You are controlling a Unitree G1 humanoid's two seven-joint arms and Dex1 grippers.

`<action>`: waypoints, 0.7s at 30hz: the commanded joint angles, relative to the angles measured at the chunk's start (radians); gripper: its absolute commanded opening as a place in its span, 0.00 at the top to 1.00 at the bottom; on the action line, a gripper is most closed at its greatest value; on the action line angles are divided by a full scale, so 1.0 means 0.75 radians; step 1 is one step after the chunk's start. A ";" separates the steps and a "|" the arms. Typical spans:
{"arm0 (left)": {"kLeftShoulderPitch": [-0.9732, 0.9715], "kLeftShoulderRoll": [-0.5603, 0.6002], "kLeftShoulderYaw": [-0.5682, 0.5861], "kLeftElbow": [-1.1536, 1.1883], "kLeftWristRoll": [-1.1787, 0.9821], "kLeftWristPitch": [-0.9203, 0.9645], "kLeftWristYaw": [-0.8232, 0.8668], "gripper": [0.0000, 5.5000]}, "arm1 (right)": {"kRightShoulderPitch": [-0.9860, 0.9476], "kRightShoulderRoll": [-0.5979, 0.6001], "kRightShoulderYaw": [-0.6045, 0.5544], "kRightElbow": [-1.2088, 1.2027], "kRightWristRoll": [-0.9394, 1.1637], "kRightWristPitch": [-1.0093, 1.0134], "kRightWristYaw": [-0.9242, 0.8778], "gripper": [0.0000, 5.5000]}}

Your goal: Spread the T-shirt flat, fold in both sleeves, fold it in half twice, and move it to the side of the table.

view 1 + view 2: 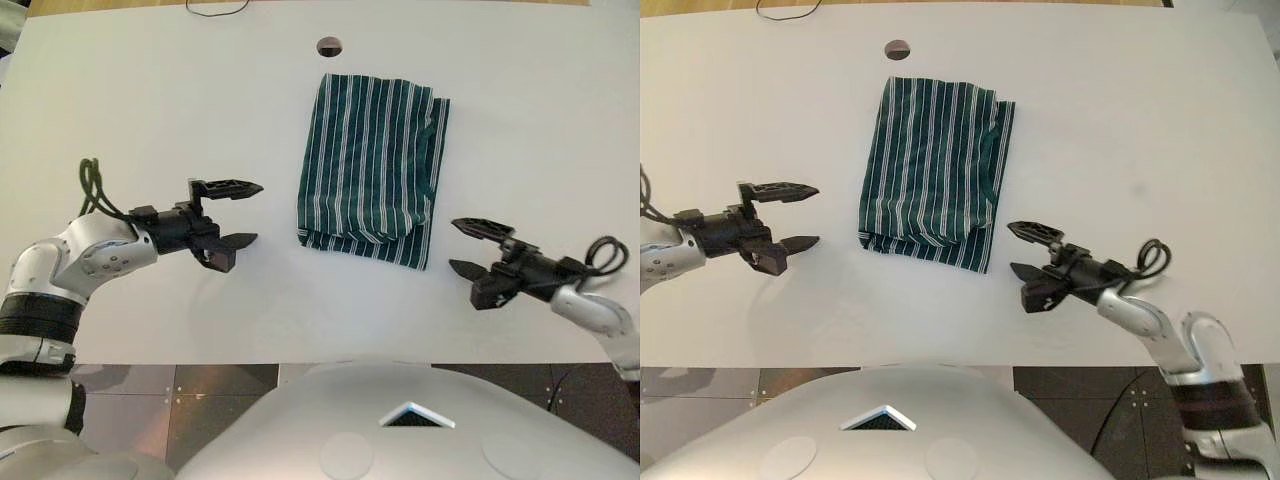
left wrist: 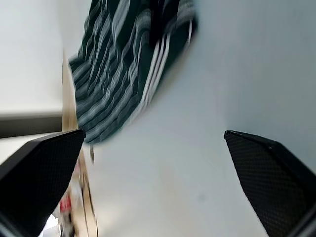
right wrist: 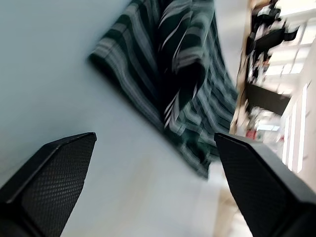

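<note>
The striped green T-shirt [image 1: 372, 170] lies folded into a soft rectangle mid-table [image 1: 130, 90]. Left gripper [image 1: 248, 213] and right gripper [image 1: 466, 248] flank it, both black claws spread wide, holding nothing.

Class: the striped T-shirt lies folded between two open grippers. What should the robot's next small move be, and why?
Probably ease the right gripper toward the T-shirt's near right corner to grip it. Both it and the left gripper stand open, apart from the shirt, which lies folded at the table centre, not yet at the side.

one T-shirt [image 1: 370, 160], two hands [image 1: 258, 212] [image 1: 452, 244], one table [image 1: 150, 100]
</note>
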 commanded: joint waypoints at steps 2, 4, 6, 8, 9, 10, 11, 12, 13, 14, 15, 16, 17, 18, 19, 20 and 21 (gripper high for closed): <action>-0.145 -0.163 -0.213 0.127 0.005 -0.030 -0.171 0.04 | -0.157 0.008 0.161 0.182 -0.088 -0.006 0.043 0.19; -0.219 -0.226 -0.258 0.209 0.020 -0.038 -0.180 0.04 | -0.216 0.013 0.204 0.242 -0.085 -0.018 0.033 0.19; -0.289 -0.280 -0.298 0.303 0.055 -0.051 -0.166 0.04 | -0.249 0.008 0.233 0.282 -0.069 -0.028 0.028 0.19; -0.340 -0.309 -0.335 0.390 0.092 -0.072 -0.150 0.04 | -0.267 -0.008 0.251 0.295 -0.045 -0.038 0.029 0.19; -0.354 -0.318 -0.350 0.419 0.098 -0.083 -0.146 0.04 | -0.276 -0.012 0.260 0.299 -0.032 -0.045 0.031 0.19; -0.364 -0.328 -0.363 0.439 0.100 -0.093 -0.143 0.04 | -0.290 -0.011 0.274 0.307 -0.022 -0.054 0.037 0.19; -0.374 -0.338 -0.375 0.455 0.103 -0.104 -0.140 0.04 | -0.303 -0.007 0.290 0.315 -0.018 -0.062 0.042 0.19; -0.374 -0.349 -0.392 0.466 0.086 -0.119 -0.150 0.04 | -0.315 0.002 0.311 0.318 -0.006 -0.070 0.052 0.19; -0.373 -0.356 -0.405 0.473 0.071 -0.132 -0.160 0.04 | -0.322 0.007 0.329 0.317 0.009 -0.076 0.065 0.19; -0.370 -0.361 -0.417 0.482 0.052 -0.145 -0.171 0.04 | -0.326 0.007 0.347 0.314 0.029 -0.082 0.079 0.19; -0.369 -0.364 -0.425 0.488 0.041 -0.154 -0.177 0.04 | -0.327 0.006 0.363 0.310 0.049 -0.084 0.095 0.19; -0.369 -0.366 -0.432 0.493 0.034 -0.161 -0.182 0.04 | -0.329 0.003 0.378 0.308 0.065 -0.086 0.108 0.19; -0.369 -0.367 -0.443 0.501 0.024 -0.171 -0.191 0.09 | -0.333 0.002 0.389 0.310 0.075 -0.084 0.113 0.18; -0.370 -0.368 -0.453 0.508 0.018 -0.178 -0.195 0.11 | -0.346 0.007 0.398 0.326 0.084 -0.082 0.114 0.18; -0.370 -0.371 -0.462 0.521 0.015 -0.183 -0.195 0.16 | -0.371 0.018 0.408 0.360 0.086 -0.081 0.108 0.18; -0.375 -0.375 -0.469 0.539 0.018 -0.187 -0.190 0.19 | -0.395 0.031 0.415 0.400 0.093 -0.077 0.099 0.18; -0.378 -0.377 -0.473 0.551 0.021 -0.189 -0.185 0.22 | -0.412 0.039 0.422 0.428 0.099 -0.075 0.092 0.18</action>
